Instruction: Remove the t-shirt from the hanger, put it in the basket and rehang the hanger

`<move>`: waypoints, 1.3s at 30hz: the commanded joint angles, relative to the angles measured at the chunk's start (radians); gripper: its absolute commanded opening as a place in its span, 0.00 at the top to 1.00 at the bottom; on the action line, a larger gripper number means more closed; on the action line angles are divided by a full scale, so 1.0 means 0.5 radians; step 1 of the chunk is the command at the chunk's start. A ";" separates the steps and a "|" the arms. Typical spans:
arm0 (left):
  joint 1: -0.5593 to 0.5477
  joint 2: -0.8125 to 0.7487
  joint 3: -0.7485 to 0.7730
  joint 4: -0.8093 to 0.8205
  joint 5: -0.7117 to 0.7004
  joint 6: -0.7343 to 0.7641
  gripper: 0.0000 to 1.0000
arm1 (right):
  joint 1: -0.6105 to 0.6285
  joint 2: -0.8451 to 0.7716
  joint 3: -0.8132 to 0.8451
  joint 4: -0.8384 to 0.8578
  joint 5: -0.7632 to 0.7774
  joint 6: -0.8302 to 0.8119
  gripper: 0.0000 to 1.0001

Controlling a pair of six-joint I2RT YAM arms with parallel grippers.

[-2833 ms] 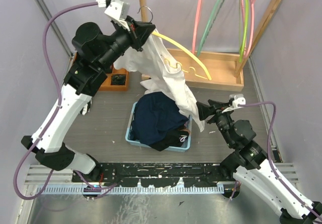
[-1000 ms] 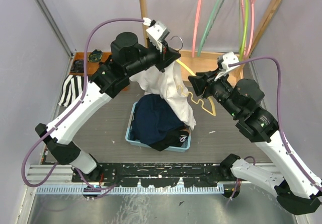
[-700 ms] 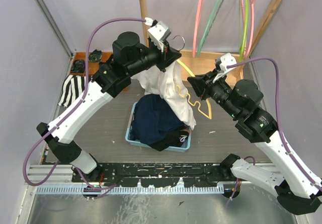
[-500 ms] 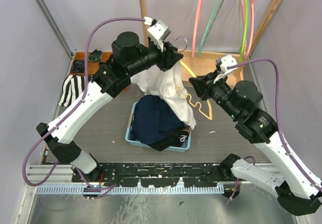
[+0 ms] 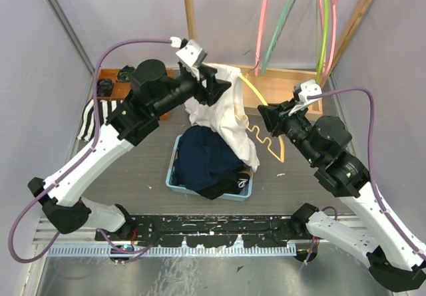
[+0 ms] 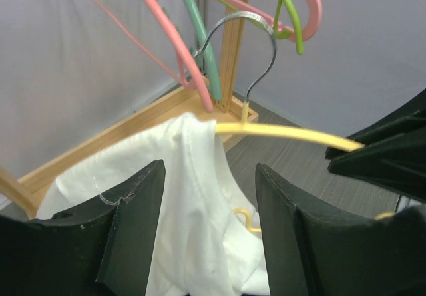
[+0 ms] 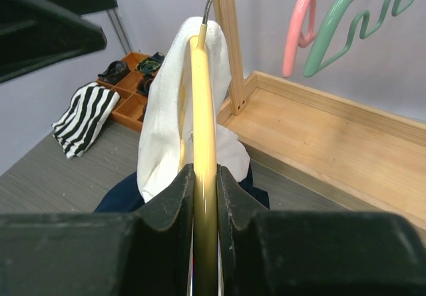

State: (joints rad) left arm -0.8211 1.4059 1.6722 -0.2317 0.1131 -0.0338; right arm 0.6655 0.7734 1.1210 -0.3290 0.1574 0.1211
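Observation:
The white t-shirt hangs draped over the yellow hanger near its metal hook, above the bin. My right gripper is shut on the hanger's bare yellow arm, and the t-shirt covers the far end. My left gripper stands open just left of the shirt's top. In the left wrist view its fingers are apart with the t-shirt hanging beyond them and nothing gripped. The left gripper faces the hanger arm.
A blue bin of dark navy clothes sits under the shirt. A wooden rack behind carries pink and green hangers. A striped cloth and an orange tray lie at the left wall.
My left gripper has opened, let go at the top of the hanger and drawn back to the left. My right gripper has closed on the hanger's yellow arm.

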 commanded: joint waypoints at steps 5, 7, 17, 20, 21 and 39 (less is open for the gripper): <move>-0.007 -0.104 -0.344 0.213 -0.107 -0.150 0.36 | -0.003 -0.127 0.005 0.391 0.019 -0.043 0.99; -0.007 -0.070 -0.366 0.232 -0.085 -0.184 0.36 | -0.003 -0.129 0.016 0.386 0.006 -0.048 0.99; -0.008 0.065 -0.296 0.319 -0.134 -0.199 0.41 | -0.003 -0.151 0.024 0.376 -0.046 -0.036 0.99; -0.008 0.105 -0.249 0.316 -0.148 -0.211 0.74 | -0.003 -0.159 0.025 0.370 -0.048 -0.036 0.99; -0.007 0.113 -0.232 0.312 -0.155 -0.213 0.87 | 0.000 -0.162 0.025 0.370 -0.044 -0.036 0.99; 0.047 0.270 0.405 0.041 -0.882 0.264 1.00 | -0.003 -0.618 0.001 0.097 0.035 -0.132 0.99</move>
State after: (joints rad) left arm -0.8093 1.4887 1.7718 -0.2058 -0.2420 0.0097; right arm 0.6655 0.5365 1.1011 -0.3176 0.1604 0.0826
